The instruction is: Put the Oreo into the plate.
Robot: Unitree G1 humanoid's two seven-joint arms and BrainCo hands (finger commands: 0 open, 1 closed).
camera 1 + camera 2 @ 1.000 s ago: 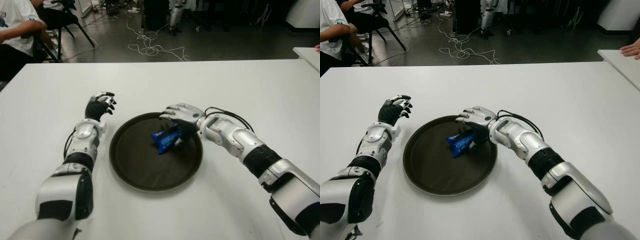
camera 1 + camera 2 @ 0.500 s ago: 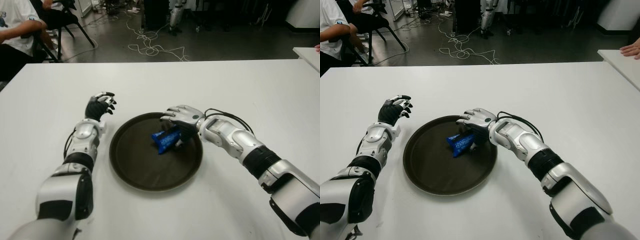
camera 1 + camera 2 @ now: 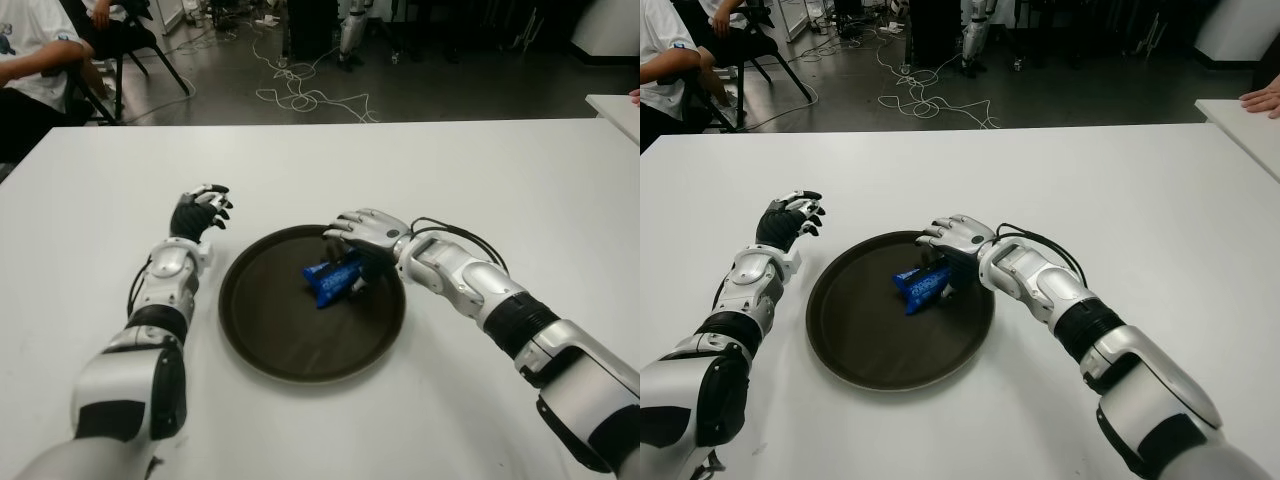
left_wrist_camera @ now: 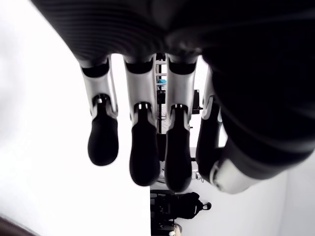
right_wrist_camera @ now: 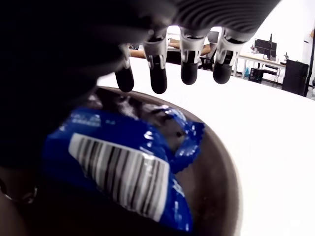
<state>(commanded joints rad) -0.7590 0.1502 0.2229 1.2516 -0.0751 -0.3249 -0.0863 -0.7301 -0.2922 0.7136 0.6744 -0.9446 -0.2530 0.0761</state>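
The blue Oreo packet (image 3: 332,279) lies inside the dark round plate (image 3: 280,335), toward its far right part. My right hand (image 3: 352,238) hovers just over the packet from the right. In the right wrist view its fingers (image 5: 188,69) are spread above the packet (image 5: 123,167), with the tips clear of the wrapper, so the hand is open. My left hand (image 3: 201,209) shows on the white table (image 3: 320,170) to the left of the plate, its fingers (image 4: 142,157) relaxed and holding nothing.
A seated person (image 3: 30,60) and a chair are beyond the table's far left corner. Cables (image 3: 300,95) trail over the floor behind. A second white table with a person's hand (image 3: 1262,98) on it stands at the far right.
My right hand has barely moved, with its fingers still over the packet. The packet, plate and left hand have stayed put.
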